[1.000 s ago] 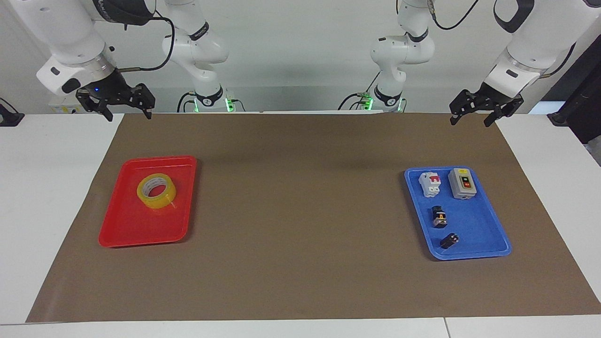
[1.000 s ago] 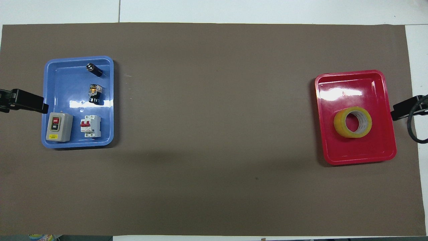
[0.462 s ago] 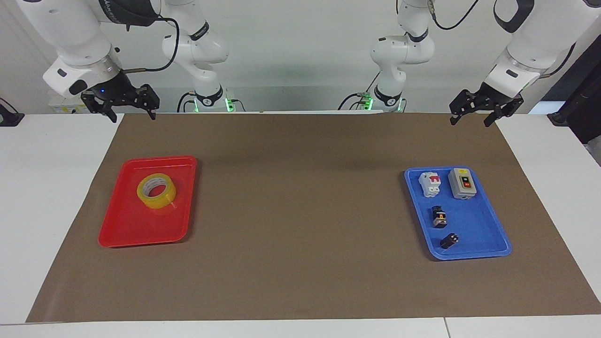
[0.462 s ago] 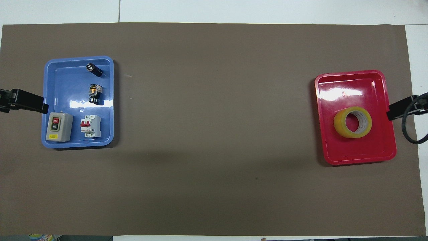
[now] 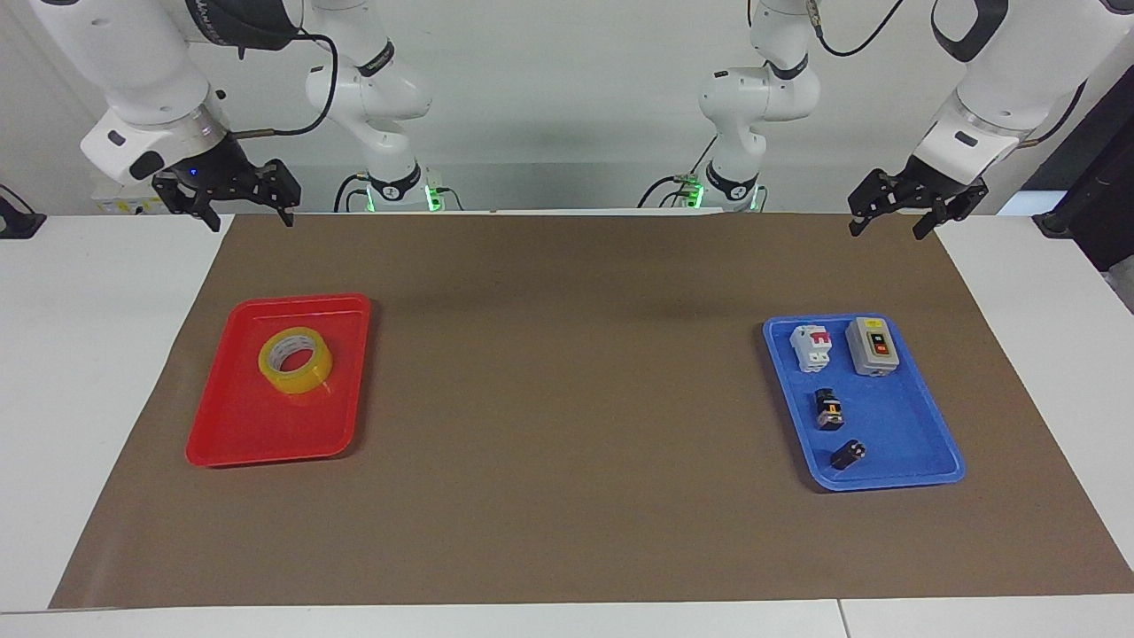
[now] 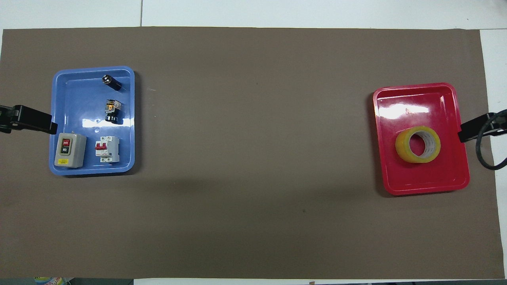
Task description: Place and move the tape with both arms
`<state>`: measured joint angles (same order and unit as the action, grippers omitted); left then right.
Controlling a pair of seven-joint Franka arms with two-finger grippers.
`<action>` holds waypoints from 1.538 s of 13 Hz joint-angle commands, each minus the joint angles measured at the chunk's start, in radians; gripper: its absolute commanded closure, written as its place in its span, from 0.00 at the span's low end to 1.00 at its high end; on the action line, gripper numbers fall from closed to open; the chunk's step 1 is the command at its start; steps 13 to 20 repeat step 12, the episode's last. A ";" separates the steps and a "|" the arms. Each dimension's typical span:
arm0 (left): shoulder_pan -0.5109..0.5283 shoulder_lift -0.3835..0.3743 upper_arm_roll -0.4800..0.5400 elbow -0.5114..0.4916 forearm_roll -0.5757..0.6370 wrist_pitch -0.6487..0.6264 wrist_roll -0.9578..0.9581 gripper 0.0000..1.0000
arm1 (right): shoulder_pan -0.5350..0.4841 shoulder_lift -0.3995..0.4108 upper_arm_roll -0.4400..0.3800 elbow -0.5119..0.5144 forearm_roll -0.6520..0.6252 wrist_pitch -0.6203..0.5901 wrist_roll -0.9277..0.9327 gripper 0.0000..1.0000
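Tape [image 5: 296, 361] lies flat in the red tray [image 5: 232, 431] at the right arm's end of the counter [image 5: 567, 416], in the tray's half nearer the robots. The right gripper [image 5: 241, 206] hangs wide open over the counter's robot-side edge; the left gripper [image 5: 895, 214], also spread wide, waits above the corner near the blue tray [image 5: 904, 465]

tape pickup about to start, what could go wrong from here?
1. The tape lies flat in the light red tray; a grasp across its rim may drag the tray along with it.
2. The right gripper, open, hangs over the mat edge, not over the tape, so the whole approach remains.
3. The blue tray already holds four electrical parts, leaving little bare floor for the roll.
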<state>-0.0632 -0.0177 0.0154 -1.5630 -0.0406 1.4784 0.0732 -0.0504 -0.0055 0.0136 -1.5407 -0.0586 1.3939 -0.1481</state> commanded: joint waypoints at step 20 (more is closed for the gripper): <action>0.006 -0.019 -0.005 -0.012 0.011 -0.007 0.002 0.00 | -0.006 0.009 -0.006 -0.002 0.010 0.085 0.012 0.00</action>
